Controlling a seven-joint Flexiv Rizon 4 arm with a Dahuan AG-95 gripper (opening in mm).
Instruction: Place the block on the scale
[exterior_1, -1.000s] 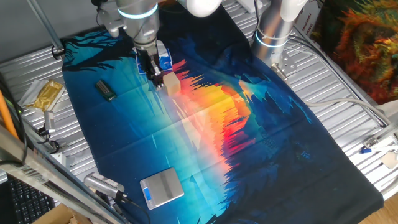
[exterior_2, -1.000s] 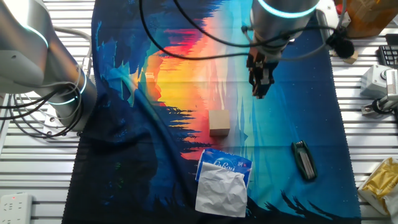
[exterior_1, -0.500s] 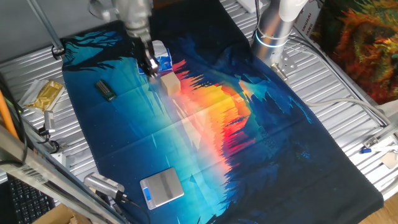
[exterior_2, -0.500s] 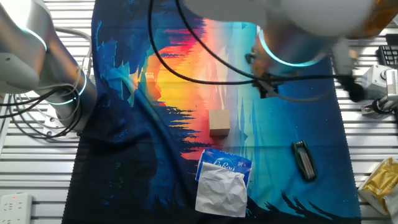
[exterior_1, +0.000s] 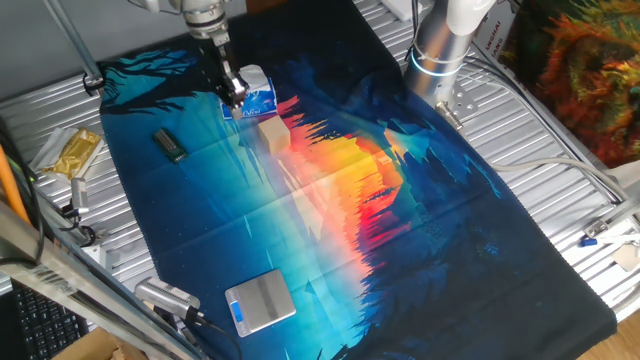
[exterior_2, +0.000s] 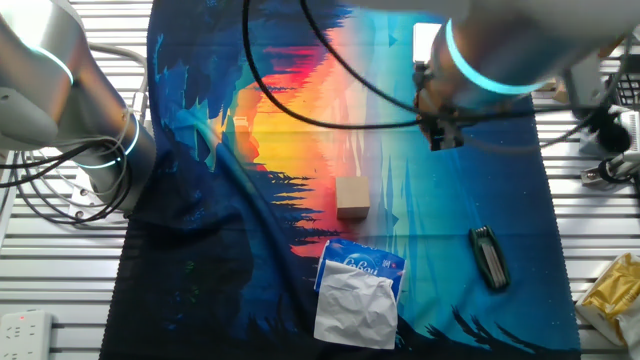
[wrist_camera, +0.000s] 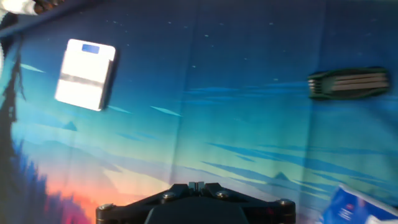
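The block (exterior_1: 273, 134) is a small tan wooden cube lying on the printed cloth, next to the tissue packet; it also shows in the other fixed view (exterior_2: 351, 197). The scale (exterior_1: 262, 300) is a flat silver square with a blue display, near the cloth's front edge, and it shows at the upper left of the hand view (wrist_camera: 85, 74). My gripper (exterior_1: 232, 88) hangs in the air up and to the left of the block, apart from it. Its fingertips (wrist_camera: 196, 185) are closed together with nothing between them. The block is out of the hand view.
A blue-and-white tissue packet (exterior_1: 258, 95) lies just behind the block. A small dark bar (exterior_1: 170, 145) lies to the left on the cloth. A gold wrapper (exterior_1: 70, 152) lies off the cloth at left. A second arm's base (exterior_1: 440, 55) stands at the back.
My gripper has lifted and swung away from beside the block, up and to the left in one fixed view. The block and scale have not moved.
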